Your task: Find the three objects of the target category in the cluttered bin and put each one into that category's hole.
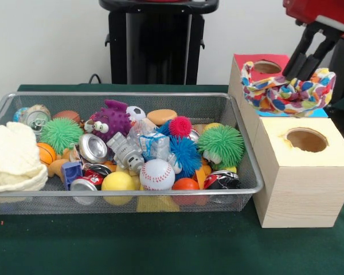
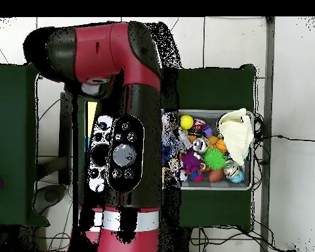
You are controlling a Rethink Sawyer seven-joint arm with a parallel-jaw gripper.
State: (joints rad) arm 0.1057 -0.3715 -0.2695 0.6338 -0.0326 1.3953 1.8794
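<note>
A silver wire-mesh bin (image 1: 241, 109) on the green worktop (image 1: 160, 246) is crowded with balls, cans and a cream knitted cloth (image 1: 11, 157). The black tool (image 1: 301, 64) is clenched on multicolour printed cloth pieces (image 1: 286, 91), draped behind the yellow-topped wooden box's hole (image 1: 307, 139).

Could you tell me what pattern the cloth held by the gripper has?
Bright multicolour blotches on the pale cloth, clearest in the front view.
</note>
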